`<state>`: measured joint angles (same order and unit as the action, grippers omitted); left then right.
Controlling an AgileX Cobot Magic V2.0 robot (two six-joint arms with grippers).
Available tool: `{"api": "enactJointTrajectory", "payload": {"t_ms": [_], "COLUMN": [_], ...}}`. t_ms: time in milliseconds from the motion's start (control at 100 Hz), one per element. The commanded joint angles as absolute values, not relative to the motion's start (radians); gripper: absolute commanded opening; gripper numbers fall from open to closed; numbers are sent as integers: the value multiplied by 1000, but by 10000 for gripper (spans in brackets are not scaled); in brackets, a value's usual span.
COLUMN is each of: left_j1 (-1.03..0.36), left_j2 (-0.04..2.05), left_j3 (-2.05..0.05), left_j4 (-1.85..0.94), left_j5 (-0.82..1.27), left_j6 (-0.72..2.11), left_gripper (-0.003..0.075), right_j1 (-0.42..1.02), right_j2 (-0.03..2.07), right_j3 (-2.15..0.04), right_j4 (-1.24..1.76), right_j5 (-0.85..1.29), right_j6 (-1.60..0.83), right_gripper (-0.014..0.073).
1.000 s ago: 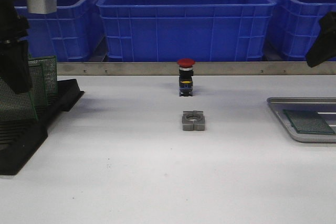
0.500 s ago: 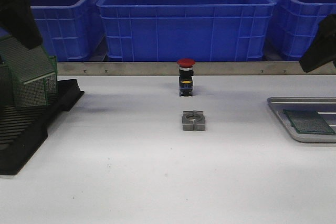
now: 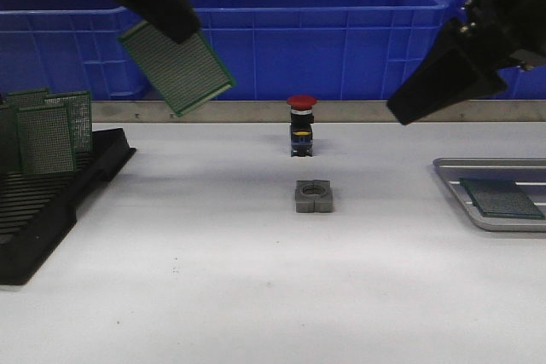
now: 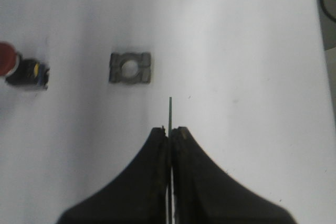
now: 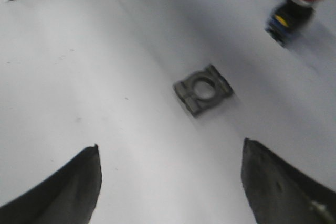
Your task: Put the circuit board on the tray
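My left gripper (image 3: 175,31) is shut on a green perforated circuit board (image 3: 177,68) and holds it tilted, high above the table's left half. In the left wrist view the board shows edge-on as a thin line (image 4: 170,109) between the closed fingertips of that gripper (image 4: 169,129). The silver-grey metal tray (image 3: 456,183) lies at the right edge of the table with another green board (image 3: 501,198) in it. My right gripper (image 3: 401,115) is open and empty, in the air left of the tray; its wrist view shows the gripper (image 5: 170,150) with fingers spread wide.
A black slotted rack (image 3: 43,202) at the left holds several upright green boards (image 3: 47,138). A red-capped push button (image 3: 302,125) and a grey metal bracket (image 3: 313,196) sit mid-table. Blue bins (image 3: 303,31) line the back behind a metal rail (image 3: 213,111).
My left gripper lifted the board out of the rack and carried it up and to the right. My right arm swung in leftward from the right edge.
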<state>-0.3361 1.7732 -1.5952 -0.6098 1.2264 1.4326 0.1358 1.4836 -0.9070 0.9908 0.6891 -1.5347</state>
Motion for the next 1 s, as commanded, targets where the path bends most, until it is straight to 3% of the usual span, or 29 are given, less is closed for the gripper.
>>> {"api": "enactJointTrajectory", "payload": {"t_ms": [0,260,630,790,990], "left_j1": [-385,-467,-479,-479,-479], "left_j2": [1721,1721,1721,1721,1721], "left_j3": [-1626,-1626,-1626,-1626,-1626], "left_j4": [-674,-698,-747,-756,-803], "left_j5": [1270,1259,1245,1243,1234], "left_j6": [1434,1434,1434,1434,1434], "left_gripper": [-20,-20,-20,-20,-20], "right_j1": [182,268,299,299,299], "right_j2": [1442,1444,1459,1464,1470], "right_j3": [-938,-938,-938,-938,-938], "right_j4": [1086,1264,1377,1377,1378], "right_j5": [714,720,742,747,747], "right_j6": [-1629,-1731,-1811,-1811,-1811], "right_gripper": [568,568,559,430,202]}}
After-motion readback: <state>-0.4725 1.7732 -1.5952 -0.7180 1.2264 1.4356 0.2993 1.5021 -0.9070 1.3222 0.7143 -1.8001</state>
